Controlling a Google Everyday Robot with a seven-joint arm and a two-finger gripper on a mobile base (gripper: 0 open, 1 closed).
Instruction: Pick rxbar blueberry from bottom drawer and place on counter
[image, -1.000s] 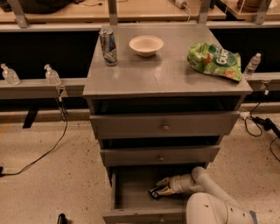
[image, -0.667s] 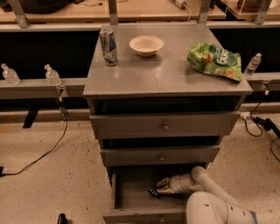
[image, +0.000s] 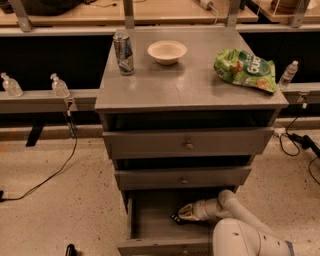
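The bottom drawer (image: 150, 220) is pulled out, and my arm reaches into it from the right. My gripper (image: 184, 214) is low inside the drawer, at its right middle. It is letting go of the rxbar blueberry (image: 175, 218), whose small dark end shows just left of the gripper tip, on or just above the drawer floor. The rest of the bar is hidden by the gripper. The grey counter (image: 185, 82) tops the cabinet above.
On the counter stand a drink can (image: 123, 52), a white bowl (image: 167, 51) and a green chip bag (image: 245, 69). The two upper drawers (image: 187, 144) are slightly open. Cables (image: 50, 175) lie on the floor at the left, and bottles (image: 59, 86) stand on the side rails.
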